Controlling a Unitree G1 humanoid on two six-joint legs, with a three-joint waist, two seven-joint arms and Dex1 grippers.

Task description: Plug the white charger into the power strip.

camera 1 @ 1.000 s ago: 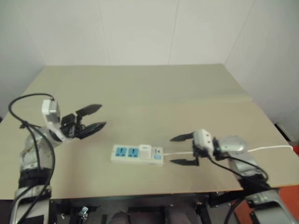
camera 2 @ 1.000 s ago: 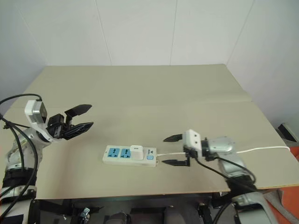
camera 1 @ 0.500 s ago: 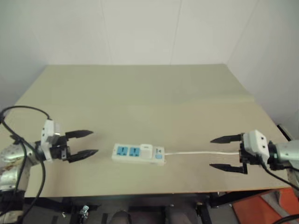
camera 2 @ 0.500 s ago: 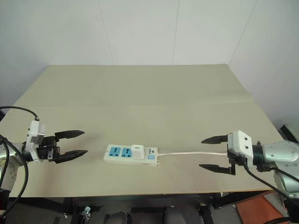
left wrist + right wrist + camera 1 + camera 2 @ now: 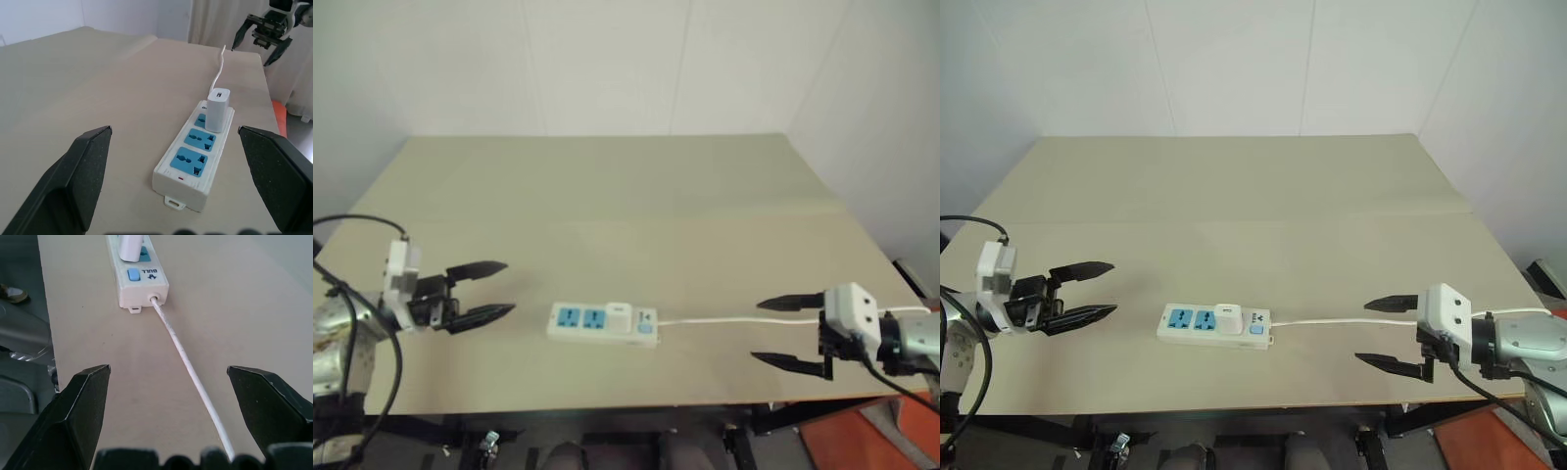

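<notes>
1. A beige table (image 5: pixel 1234 186) stood in a white-walled corner.
2. One power strip (image 5: pixel 1213 324) lay near its front edge, one white charger (image 5: pixel 1227 317) seated in it.
3. Two grippers, left (image 5: pixel 1085 292) and right (image 5: pixel 1389 334), hung open, empty.

We see two silver metal forearms, each ending in a white boxy camera block and a gripper with two black pointed fingers: left gripper (image 5: pixel 481 291), right gripper (image 5: pixel 791 331). Black cables loop along both arms.

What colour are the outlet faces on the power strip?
Blue, on the white power strip; clearest in the left wrist view.
</notes>
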